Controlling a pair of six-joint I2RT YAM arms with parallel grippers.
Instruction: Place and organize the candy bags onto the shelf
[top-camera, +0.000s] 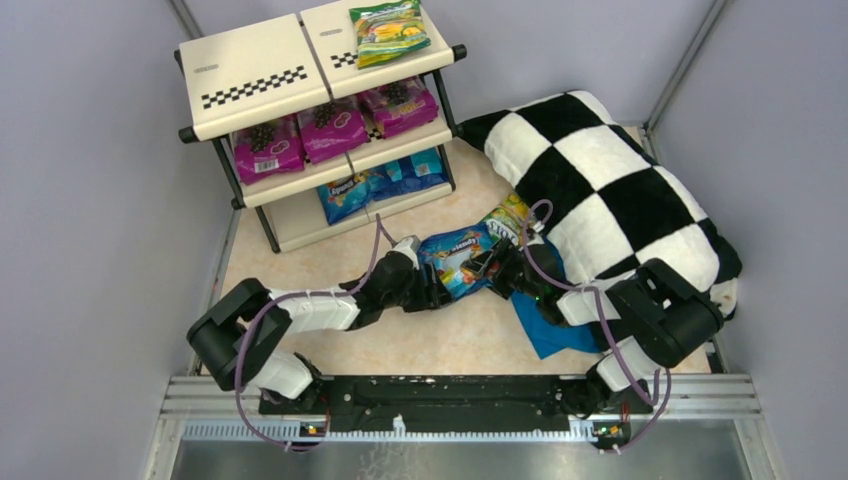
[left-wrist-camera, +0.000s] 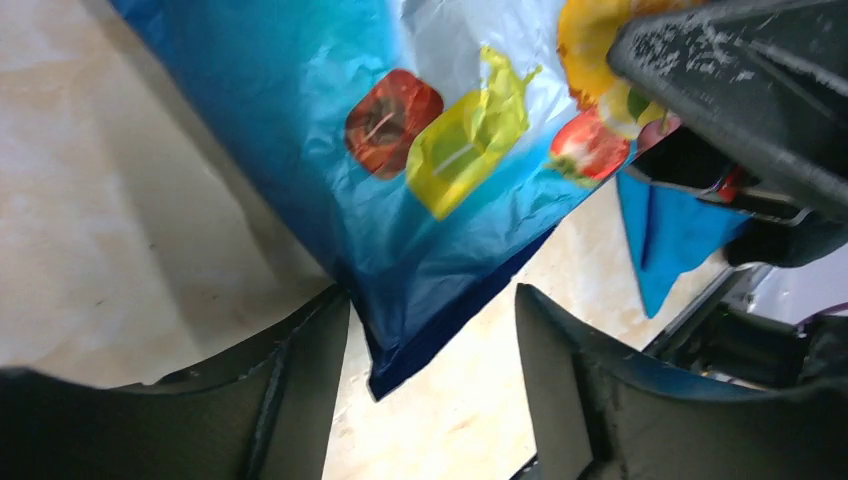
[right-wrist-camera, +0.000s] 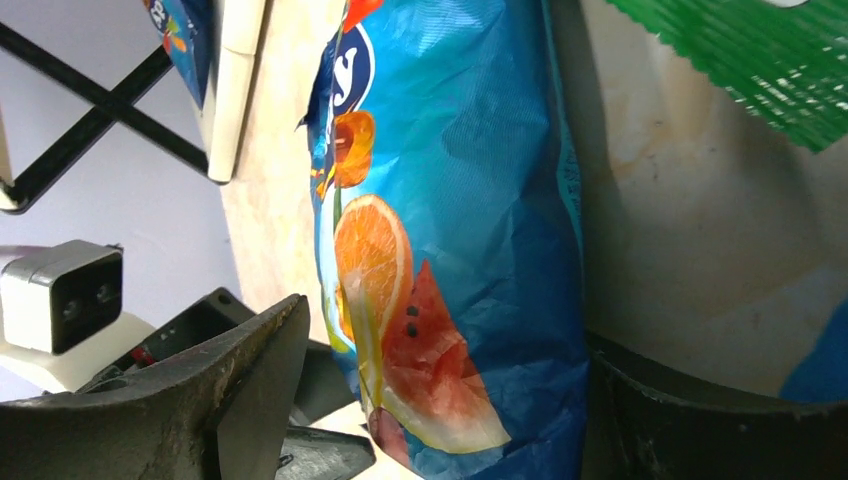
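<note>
A blue candy bag (top-camera: 458, 255) (left-wrist-camera: 400, 150) (right-wrist-camera: 470, 200) with fruit pictures lies on the table between my two grippers in front of the shelf (top-camera: 255, 65). My left gripper (top-camera: 432, 287) (left-wrist-camera: 432, 295) is open, and the bag's lower corner sits loose between its fingers. My right gripper (top-camera: 495, 266) (right-wrist-camera: 450, 320) is open wide around the puffy bag's other end. A green-yellow bag (top-camera: 508, 215) (right-wrist-camera: 760, 60) lies by the pillow. On the shelf are a green bag (top-camera: 388, 30) on top, purple bags (top-camera: 330, 128) in the middle and blue bags (top-camera: 385, 183) at the bottom.
A black-and-white checkered pillow (top-camera: 610, 190) fills the right side. A plain blue cloth (top-camera: 548, 330) (left-wrist-camera: 665, 235) lies under my right arm. The left top panel of the shelf is bare. Grey walls close in the cell on both sides.
</note>
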